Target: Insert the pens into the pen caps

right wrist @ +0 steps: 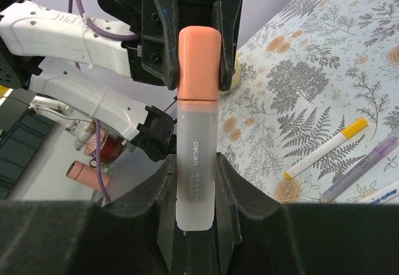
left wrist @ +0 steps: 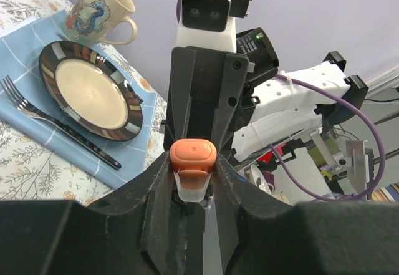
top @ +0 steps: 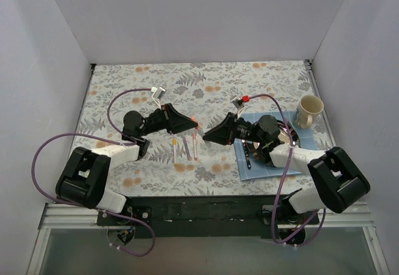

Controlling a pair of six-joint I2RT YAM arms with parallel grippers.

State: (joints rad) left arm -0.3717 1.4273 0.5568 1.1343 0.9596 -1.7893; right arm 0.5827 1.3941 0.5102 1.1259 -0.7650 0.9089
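**Two grippers joined on one pen**

The right gripper [right wrist: 194, 163] is clamped on the whitish barrel of a pen [right wrist: 195, 188]. The left gripper [left wrist: 193, 170] is opening around the orange cap [left wrist: 193, 154]. The cap sits over the pen's end, seam closed. Both are held above the table [top: 124, 88]. Loose pens [top: 186, 148] lie just beneath.

Floral-patterned table [top: 187, 82]: three pens [top: 186, 148] lie loose near centre; blue mat [top: 244, 170] at right; mug [top: 309, 110] far right, beside mat.
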